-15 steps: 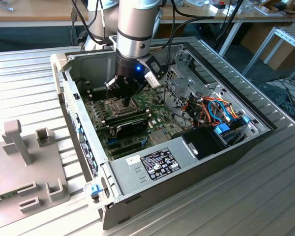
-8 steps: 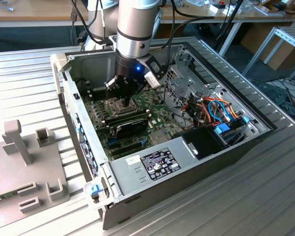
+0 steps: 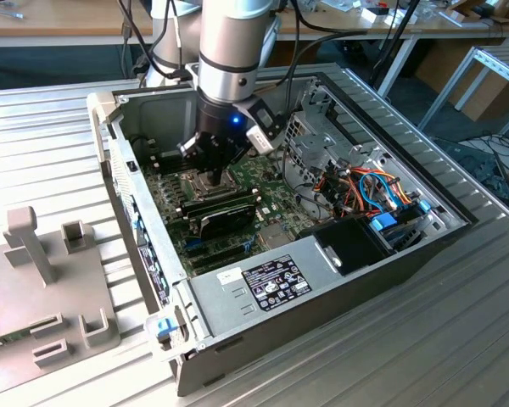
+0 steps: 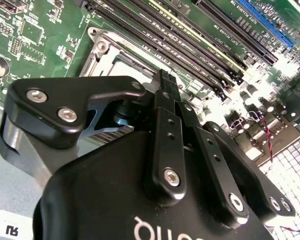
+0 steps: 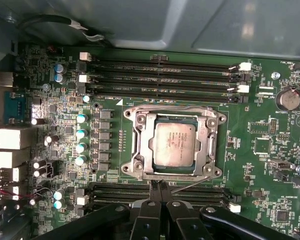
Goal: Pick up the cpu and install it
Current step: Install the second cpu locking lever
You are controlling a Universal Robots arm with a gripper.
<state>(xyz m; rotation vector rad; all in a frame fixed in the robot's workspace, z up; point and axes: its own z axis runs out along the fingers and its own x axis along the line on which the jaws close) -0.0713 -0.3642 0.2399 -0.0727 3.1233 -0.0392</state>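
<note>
The cpu (image 5: 174,144), a small square chip with a dull silver-grey top, lies flat inside the socket's metal frame (image 5: 140,145) on the green motherboard (image 5: 260,165). In the first wrist view my gripper (image 5: 158,188) hovers just off one edge of the socket, over the memory slots, apart from the chip. Its black fingers (image 5: 151,200) are pressed together with nothing between them. The second wrist view shows the same shut fingertips (image 4: 163,80) above the socket frame (image 4: 106,56). In the exterior view the gripper (image 3: 214,175) hangs low inside the open computer case, over the board (image 3: 205,242).
Rows of memory slots (image 5: 165,75) flank the socket. The case walls (image 3: 119,161) surround the board, with a drive cage (image 3: 310,140), bundled coloured cables (image 3: 373,191) and a power supply (image 3: 276,284) at the exterior view's right. A grey fixture (image 3: 51,288) lies outside the case.
</note>
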